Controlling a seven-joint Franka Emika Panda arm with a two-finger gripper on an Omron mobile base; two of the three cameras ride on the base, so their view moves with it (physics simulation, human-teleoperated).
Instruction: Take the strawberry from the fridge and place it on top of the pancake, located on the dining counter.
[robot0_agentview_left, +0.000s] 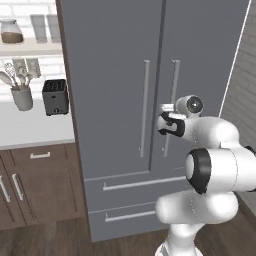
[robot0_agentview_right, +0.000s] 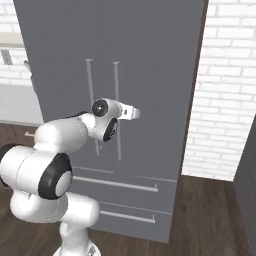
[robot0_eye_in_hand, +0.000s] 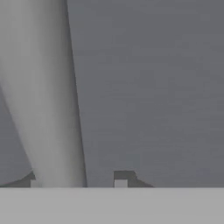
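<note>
You have one fridge (robot0_agentview_left: 115, 75) with two doors, two upright bar handles at the claw (robot0_agentview_left: 165, 107), and two drawers below it. Off to the claw's left you get one toaster (robot0_agentview_left: 55, 96), one utensil pot (robot0_agentview_left: 22, 97) and one jar (robot0_agentview_left: 11, 31).

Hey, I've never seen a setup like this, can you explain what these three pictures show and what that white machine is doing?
It is a white robot arm facing a tall matte grey double-door fridge, doors shut. Two pictures come from cameras behind the arm, to its left and right. The third looks along the two-finger gripper: its dark fingertips sit either side of the right door's long vertical bar handle. Whether they are gripping it yet is unclear. On the white wall countertop stand a black toaster and a utensil cup.
</note>
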